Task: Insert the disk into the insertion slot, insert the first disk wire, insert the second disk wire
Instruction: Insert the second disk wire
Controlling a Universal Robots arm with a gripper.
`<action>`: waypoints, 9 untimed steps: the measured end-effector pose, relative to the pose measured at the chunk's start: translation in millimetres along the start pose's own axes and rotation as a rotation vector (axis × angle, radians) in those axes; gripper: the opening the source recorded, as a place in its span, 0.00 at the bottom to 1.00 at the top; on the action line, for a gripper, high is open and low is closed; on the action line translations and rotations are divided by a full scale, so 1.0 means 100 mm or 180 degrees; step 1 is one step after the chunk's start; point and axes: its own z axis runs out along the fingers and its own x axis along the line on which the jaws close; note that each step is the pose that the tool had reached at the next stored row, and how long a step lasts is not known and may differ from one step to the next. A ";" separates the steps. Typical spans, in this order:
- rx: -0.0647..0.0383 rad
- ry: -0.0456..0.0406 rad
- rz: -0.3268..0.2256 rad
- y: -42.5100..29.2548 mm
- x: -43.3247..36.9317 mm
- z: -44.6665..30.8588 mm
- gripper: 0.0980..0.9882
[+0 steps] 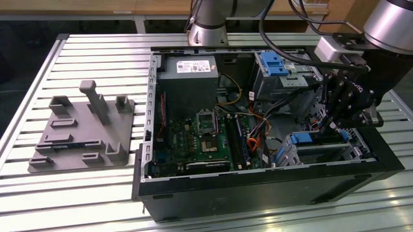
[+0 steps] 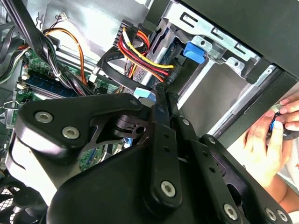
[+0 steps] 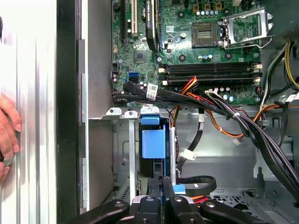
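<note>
Exterior view: open PC case (image 1: 258, 179) lies on slatted surface (image 1: 96, 48); grey fixture block (image 1: 84, 130) sits well apart, toward the exterior view's left. Arm w/ pincer (image 1: 337, 126) reaches down into case at the exterior view's right, over the insertion slot (image 1: 322, 152). Blue carrier of the disk (image 1: 311, 137) shows at top of cage, so disk looks seated or nearly so. Taller grey bay w/ blue latch (image 1: 274, 65) stands farther back, untouched.

Second wrist view: pincer (image 2: 161, 100) fingers pressed together, tips close to a small blue connector (image 2: 144, 94) amid wire bundle (image 2: 140, 53). Cannot tell if they pinch connector or wire. A person's hand (image 2: 268, 140) rests outside case wall.

First wrist view: pincer (image 3: 162, 183) fingers together, just beside blue carrier tab (image 3: 153, 142) of disk in slot; black cable (image 3: 196, 184) loops near tips. Motherboard (image 3: 196, 42) beyond. Hand (image 3: 7, 135) on surface outside case.

Risk (judgement): loose wires crowd cage mouth, so tips could snag a bundle & tug plugs off board. Connector misaligned w/ disk port could bend pins or jam. Side push on carrier could skew disk in cage. Hand near case = pinch hazard if arm swings out.
</note>
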 end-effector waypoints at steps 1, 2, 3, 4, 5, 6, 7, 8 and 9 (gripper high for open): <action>0.0000 0.0000 0.0000 0.000 0.000 0.003 0.05; 0.0000 0.0000 0.0000 0.000 0.000 0.004 0.05; 0.0000 0.0000 0.0000 -0.001 0.000 0.007 0.05; 0.0000 0.0000 0.0000 -0.001 0.000 0.010 0.05; 0.0000 0.0000 0.0000 -0.001 -0.001 0.013 0.05; 0.0000 0.0000 0.0000 -0.001 -0.001 0.015 0.05; 0.0000 0.0000 0.0000 -0.001 -0.001 0.017 0.05; 0.0000 0.0001 0.0000 -0.001 -0.001 0.019 0.05; 0.0000 0.0000 0.0000 -0.001 -0.001 0.021 0.05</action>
